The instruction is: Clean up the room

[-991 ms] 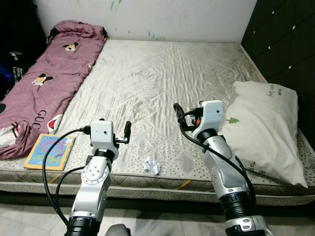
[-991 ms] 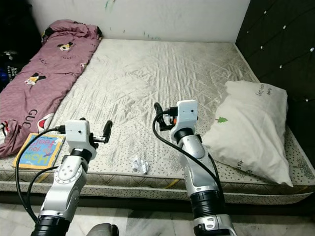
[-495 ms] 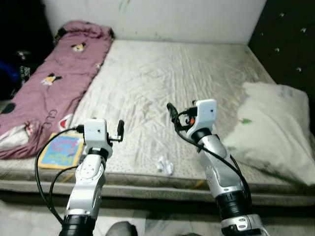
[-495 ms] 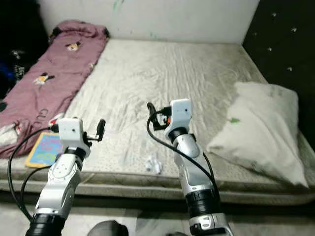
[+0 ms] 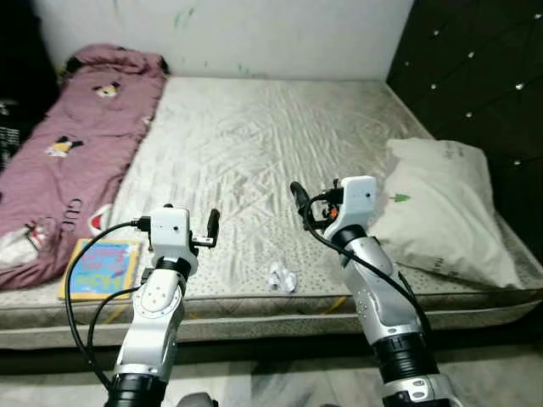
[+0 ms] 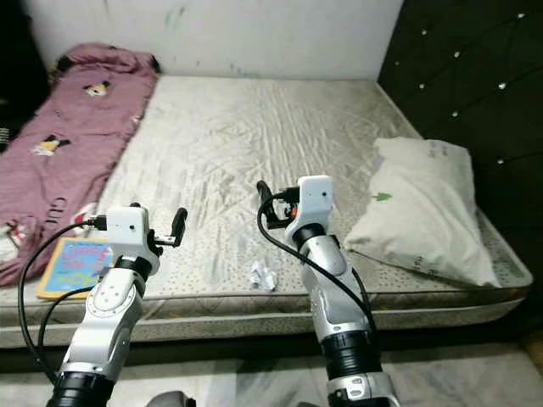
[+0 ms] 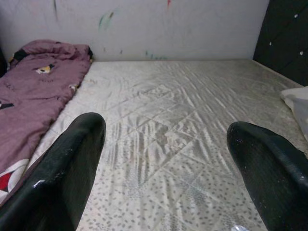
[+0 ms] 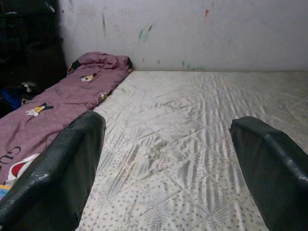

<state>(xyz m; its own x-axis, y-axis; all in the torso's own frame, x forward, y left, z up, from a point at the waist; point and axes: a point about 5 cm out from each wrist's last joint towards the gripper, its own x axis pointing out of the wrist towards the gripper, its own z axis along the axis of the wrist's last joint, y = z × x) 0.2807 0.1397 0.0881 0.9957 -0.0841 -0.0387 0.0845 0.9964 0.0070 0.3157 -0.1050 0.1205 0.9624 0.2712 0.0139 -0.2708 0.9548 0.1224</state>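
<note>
Where the mattress (image 5: 280, 144) fills the middle of the head views, its bare quilted top is grey-white and wrinkled, and it runs back to a pale wall (image 5: 229, 34) marked with small green smears. Along the mattress's left side lies a purple blanket (image 5: 68, 144) printed with cartoon figures, bunched at the far end by the wall. Near the front left corner, just beside the blanket's lower edge, a colourful picture book (image 5: 102, 269) lies flat on the mattress. The left end effector (image 5: 212, 227) is raised over the front edge of the mattress, just right of the book, and the left wrist view shows its two black fingers (image 7: 62, 178) set wide apart with nothing between them. A small crumpled piece of white paper (image 5: 282, 277) sits on the mattress near the front edge, between the two arms and touching neither. The right end effector (image 5: 299, 197) is held above the mattress a little beyond the paper, its fingers (image 8: 67, 168) likewise spread apart and empty in the right wrist view. At the right, a white pillow (image 5: 441, 212) with a small green tree mark lies against a dark padded wall panel (image 5: 475, 76).
</note>
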